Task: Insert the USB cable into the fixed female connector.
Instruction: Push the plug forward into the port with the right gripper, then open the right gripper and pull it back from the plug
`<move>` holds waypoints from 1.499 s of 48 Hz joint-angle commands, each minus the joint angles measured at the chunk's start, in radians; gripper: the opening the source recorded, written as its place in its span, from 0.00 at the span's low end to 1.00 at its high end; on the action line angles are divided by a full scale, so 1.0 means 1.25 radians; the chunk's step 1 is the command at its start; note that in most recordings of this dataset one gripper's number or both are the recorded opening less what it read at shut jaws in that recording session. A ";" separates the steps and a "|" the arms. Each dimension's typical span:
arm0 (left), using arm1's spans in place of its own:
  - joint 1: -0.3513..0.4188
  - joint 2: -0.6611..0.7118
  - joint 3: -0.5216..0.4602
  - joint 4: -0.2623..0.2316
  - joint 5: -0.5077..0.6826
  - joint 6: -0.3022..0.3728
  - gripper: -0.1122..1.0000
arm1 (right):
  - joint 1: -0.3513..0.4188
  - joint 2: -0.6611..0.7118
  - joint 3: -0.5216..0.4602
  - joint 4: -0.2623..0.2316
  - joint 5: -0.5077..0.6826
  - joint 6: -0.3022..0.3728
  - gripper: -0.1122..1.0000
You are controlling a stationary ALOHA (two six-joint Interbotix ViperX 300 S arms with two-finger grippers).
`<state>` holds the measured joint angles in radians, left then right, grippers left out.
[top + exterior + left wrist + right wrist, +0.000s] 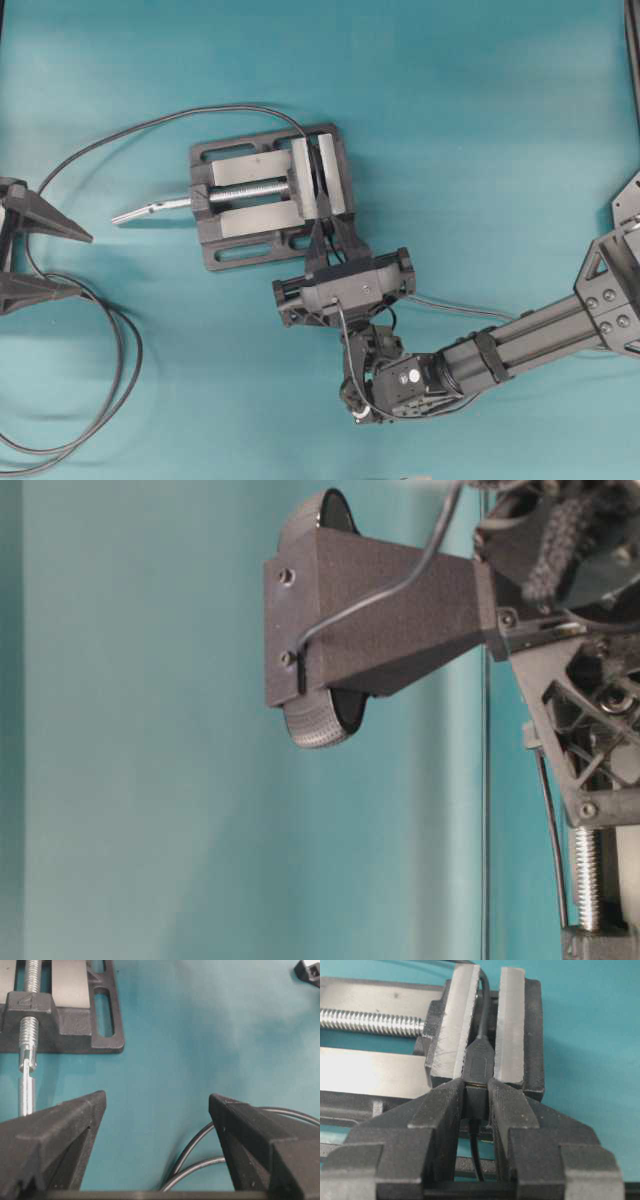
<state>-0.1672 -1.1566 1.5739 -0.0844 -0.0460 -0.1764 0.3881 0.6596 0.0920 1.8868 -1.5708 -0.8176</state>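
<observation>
Your right gripper [476, 1091] is pinched on the plug of the USB cable [475, 1101], pressed against the fixed female connector [480, 1062] clamped between the vise [232, 220] plates; your left gripper [157, 1110] hangs wide open at the left, holding nothing, above the looping black cable [110, 395].

The overhead view looks straight down on the vise [270, 195] and teal table [480, 120]. The table-level view sits close, turned sideways. Each wrist view looks closely along its fingers; both show the vise.
</observation>
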 commanded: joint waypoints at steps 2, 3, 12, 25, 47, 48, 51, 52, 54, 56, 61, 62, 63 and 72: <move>-0.002 0.005 -0.010 0.002 -0.006 -0.010 0.99 | -0.152 -0.016 -0.005 -0.025 0.006 0.000 0.27; -0.002 0.005 -0.010 0.002 -0.006 -0.010 0.99 | -0.151 -0.017 -0.004 -0.026 0.007 0.001 0.27; -0.002 0.005 -0.010 0.002 -0.006 -0.010 0.99 | -0.136 -0.032 -0.001 -0.025 0.025 0.000 0.27; -0.002 0.006 -0.010 0.002 -0.006 -0.010 0.99 | -0.087 -0.034 -0.005 -0.020 0.027 0.004 0.27; -0.002 0.006 -0.010 0.002 -0.006 -0.010 0.99 | -0.069 -0.043 -0.011 -0.013 0.074 0.009 0.29; -0.002 0.006 -0.010 0.002 -0.006 -0.010 0.99 | -0.069 -0.043 -0.010 -0.012 0.074 0.009 0.30; -0.004 0.005 -0.010 0.002 -0.006 -0.010 0.99 | -0.064 -0.044 -0.011 -0.007 0.074 0.009 0.32; -0.002 0.005 -0.010 0.002 -0.006 -0.010 0.99 | -0.061 -0.044 -0.010 -0.004 0.072 0.009 0.33; -0.002 0.005 -0.010 0.002 -0.006 -0.010 0.99 | -0.056 -0.047 -0.011 0.002 0.072 0.007 0.34; -0.002 0.006 -0.010 0.002 -0.006 -0.010 0.99 | -0.052 -0.049 -0.010 0.007 0.072 0.007 0.34; -0.002 0.006 -0.010 0.002 -0.006 -0.010 0.99 | -0.038 -0.052 -0.010 0.013 0.071 0.007 0.35; -0.002 0.006 -0.010 0.002 -0.006 -0.010 0.99 | -0.034 -0.053 -0.010 0.013 0.071 0.007 0.35; -0.002 0.006 -0.010 0.004 -0.006 -0.010 0.99 | -0.033 -0.054 -0.011 0.015 0.071 0.007 0.35; -0.002 0.006 -0.010 0.002 -0.006 -0.010 0.99 | -0.001 -0.059 -0.018 0.018 0.074 0.005 0.34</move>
<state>-0.1672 -1.1566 1.5739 -0.0859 -0.0460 -0.1764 0.3927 0.6320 0.0874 1.9083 -1.4757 -0.8099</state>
